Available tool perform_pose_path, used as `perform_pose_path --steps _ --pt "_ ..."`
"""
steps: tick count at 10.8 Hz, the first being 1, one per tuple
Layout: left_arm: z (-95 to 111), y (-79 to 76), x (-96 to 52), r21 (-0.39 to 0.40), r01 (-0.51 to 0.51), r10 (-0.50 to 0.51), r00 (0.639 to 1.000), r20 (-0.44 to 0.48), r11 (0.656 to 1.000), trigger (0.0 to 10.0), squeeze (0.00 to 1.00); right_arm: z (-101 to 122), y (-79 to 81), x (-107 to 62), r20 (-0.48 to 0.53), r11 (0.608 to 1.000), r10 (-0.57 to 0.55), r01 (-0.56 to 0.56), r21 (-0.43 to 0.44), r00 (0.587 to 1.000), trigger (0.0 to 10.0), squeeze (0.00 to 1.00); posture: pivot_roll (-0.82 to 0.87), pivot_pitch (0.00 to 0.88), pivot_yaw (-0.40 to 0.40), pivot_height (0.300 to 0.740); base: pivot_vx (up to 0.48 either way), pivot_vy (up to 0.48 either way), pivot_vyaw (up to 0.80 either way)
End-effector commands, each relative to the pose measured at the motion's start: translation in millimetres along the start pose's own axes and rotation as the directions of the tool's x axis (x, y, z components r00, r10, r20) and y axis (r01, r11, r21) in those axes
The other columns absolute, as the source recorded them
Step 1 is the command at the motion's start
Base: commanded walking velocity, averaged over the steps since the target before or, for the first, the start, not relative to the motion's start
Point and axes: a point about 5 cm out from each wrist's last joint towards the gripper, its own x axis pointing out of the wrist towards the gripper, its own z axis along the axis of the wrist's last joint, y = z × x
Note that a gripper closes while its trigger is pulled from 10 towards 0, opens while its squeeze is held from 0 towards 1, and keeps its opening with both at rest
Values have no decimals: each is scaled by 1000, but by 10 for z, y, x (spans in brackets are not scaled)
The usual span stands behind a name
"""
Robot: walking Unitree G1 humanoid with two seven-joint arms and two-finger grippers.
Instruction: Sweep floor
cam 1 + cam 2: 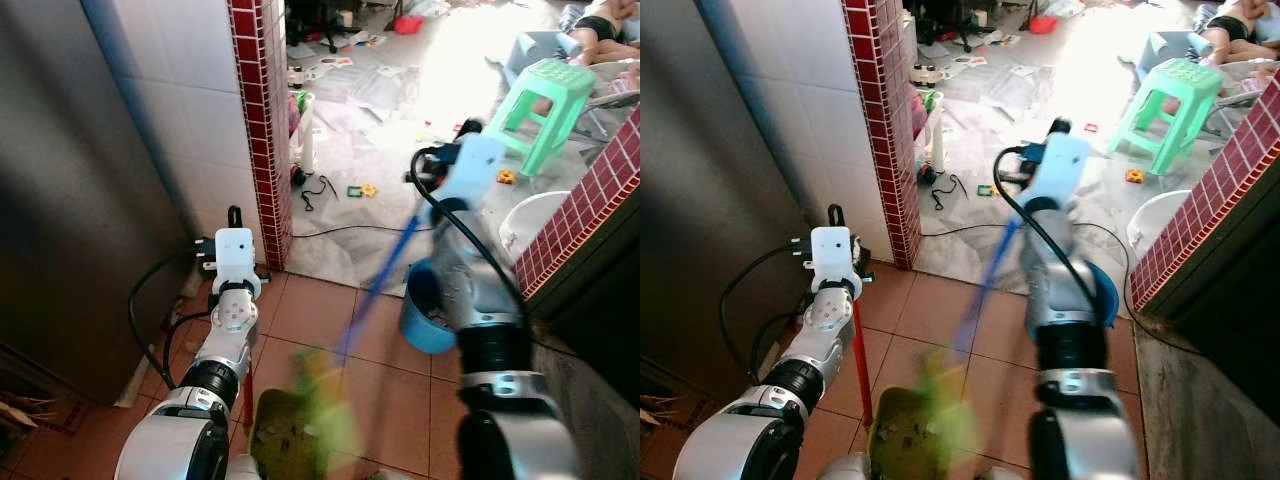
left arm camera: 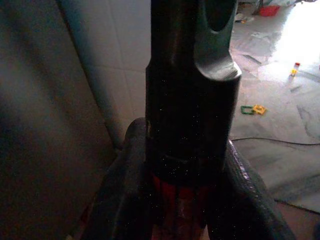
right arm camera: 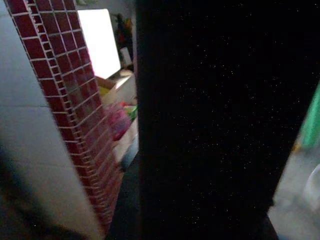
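The left pincer (image 2: 185,200) was clamped on the dark upper end of a red-shafted dustpan handle (image 1: 862,375), its two black fingers (image 2: 125,190) pressed against either side of it, close to a white-tiled wall (image 1: 190,110) edged with a column of red tiles (image 1: 262,120). Below it, the green dustpan (image 1: 902,435) sat on the terracotta floor (image 1: 320,310) with specks of debris in its tray. The right pincer (image 1: 470,125) was raised farther out over the floor; whether its fingers were closed could not be told, though a blue broom handle (image 1: 385,270), blurred, slanted down from just beneath that arm toward a smeared green broom head (image 1: 325,400) just beside the dustpan. The right wrist view was about half blocked by a black shape, with the red-tiled column (image 3: 65,110) at its edge. A blue bucket (image 1: 425,310) stood behind the right arm, near a low red-tiled wall (image 1: 590,200). Beyond the tiled column, the floor turned pale and sunlit, strewn with papers and small toys (image 1: 362,190). A mint-green plastic stool (image 1: 545,105) stood there, and a black cable (image 1: 340,230) trailed across the ground. A person (image 1: 605,30) lay on the floor at the far corner.
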Motion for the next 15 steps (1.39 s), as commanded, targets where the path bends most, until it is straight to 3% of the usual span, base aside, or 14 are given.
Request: perform_pose_path --steps 1,3,5,6,7,8,11,12,15 --pt "41 3 30 9 -6 5 1000 7 1000 10000 0 148 -10 -26 96 999 17 -13 -43 995 10000 0 -128 0 -7 740 0 0 0" --pt "37 9 31 11 -4 4 1000 7 1000 10000 0 67 -55 -102 99 999 24 -19 -48 995 10000 0 -128 0 -4 740 0 0 0" --pt "36 13 33 11 -5 5 1000 8 1000 10000 0 -185 -139 -158 -28 993 -49 46 -110 998 10000 0 -124 0 -6 740 0 0 0" --pt "30 15 33 11 -7 7 1000 5 1000 10000 0 -429 -130 -209 -206 996 -86 92 19 975 10000 0 -124 0 -7 740 0 0 0" --pt "29 11 31 13 -5 4 1000 5 1000 10000 0 -506 -109 -227 -258 993 -90 108 57 962 10000 0 -124 0 -8 740 0 0 0" --pt "27 10 31 11 -6 6 1000 4 1000 10000 0 -516 -75 -226 -269 992 -86 106 62 959 10000 0 -123 0 -9 740 0 0 0" --pt "23 -2 27 7 -6 6 1000 3 1000 10000 0 -453 39 -173 -296 971 -75 137 197 952 10000 0 -125 0 -11 740 0 0 0" --pt "25 -5 26 1 -7 7 1000 5 1000 10000 0 -369 87 -141 -262 962 -58 124 242 963 10000 0 -127 0 -13 740 0 0 0" --pt "109 0 53 -56 8 -5 999 41 998 10000 0 -145 123 -52 -158 961 -35 77 267 987 10000 0 -132 0 -12 740 0 0 0"
